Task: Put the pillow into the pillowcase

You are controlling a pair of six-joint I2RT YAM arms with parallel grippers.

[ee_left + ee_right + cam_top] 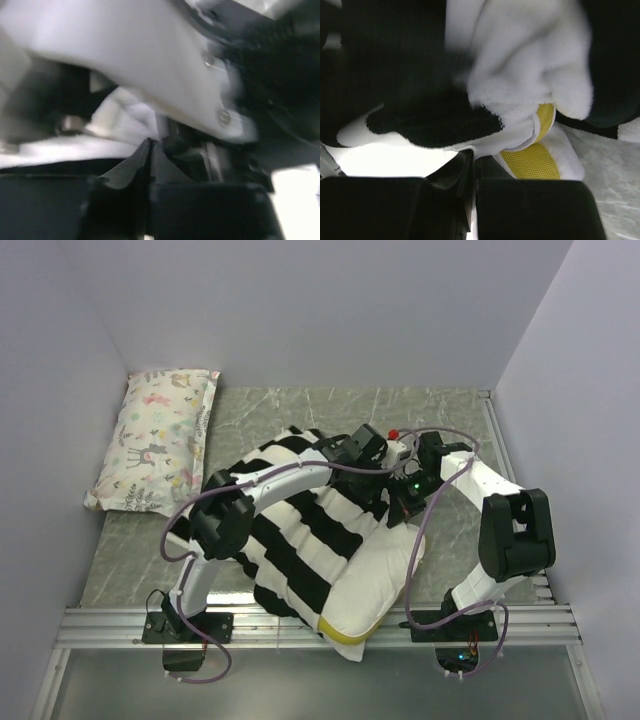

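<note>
From overhead I see the pillow [385, 575] in the lower middle of the frame, at the near edge of the table [300, 405] between the two arm bases. Its cream body shows at the lower right and its yellow band runs along the bottom corner. The pillowcase [300, 530] is spread over the pillow's upper and left parts, its black and white stripes running from the upper left down to the lower right. I cannot tell whether the pillow is already partly inside the case or only lying under it.

The left gripper [150, 145] reaches over the far end of the pillowcase, just above the centre of the overhead frame. Its own camera is badly blurred, but the two dark fingers look pressed together with nothing I can make out between them. A white arm casing [150, 55] with two screw heads fills the top of that view.

The right gripper [472, 157] sits just right of the left one, low against the cloth. Its fingers are drawn together on the pale hem of the pillowcase, which runs down into the thin seam between them. Beside the tips, at the lower right of that view, the yellow mesh band of the pillow pokes out from under the fleece.

A small flowered pillow [155, 440] lies at the upper left, well apart from all this
</note>
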